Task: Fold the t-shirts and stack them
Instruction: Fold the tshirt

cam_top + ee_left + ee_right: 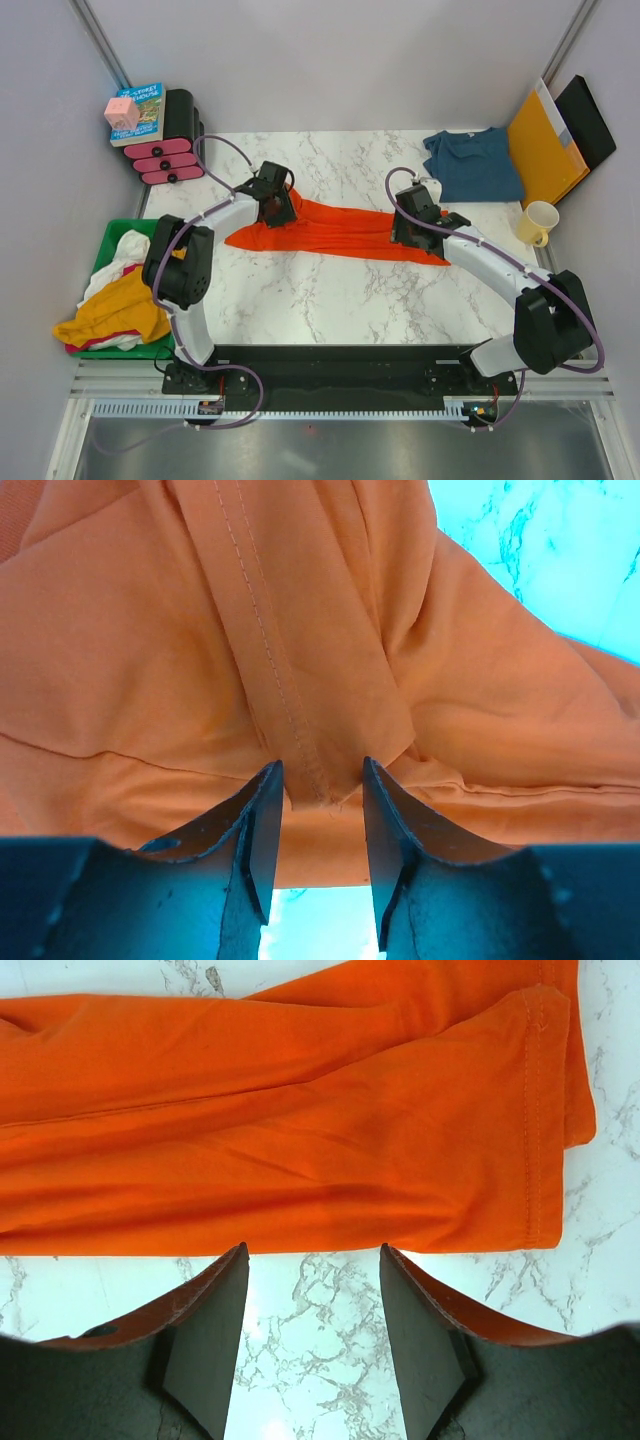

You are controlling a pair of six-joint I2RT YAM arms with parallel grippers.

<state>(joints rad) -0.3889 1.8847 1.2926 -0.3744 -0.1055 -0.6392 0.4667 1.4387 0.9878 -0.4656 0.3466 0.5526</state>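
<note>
1. Fold under way: the bright orange-red cotton t-shirt (330, 230) is seen laid across the middle of the white, grey-veined marble-patterned table (330, 310). It is gathered lengthwise into a long, narrow band and is judged partly folded, with the crosswise folds not yet made.
2. The dark teal-blue cotton t-shirt (475, 165) is seen folded into a compact rectangle at the back right of the table; nothing has been stacked.
3. The left gripper (322, 770) is pictured at the band's left end. Its jaws are parted with a double-stitched hem lying between them, so the cloth appears released rather than pinched.
4. The right gripper (312, 1260) is shown spread wide and empty over bare marble, just beside the band's hemmed right end.
5. Soft, matte knit, creased in shallow ridges, is set against a hard, smooth tabletop.
</note>
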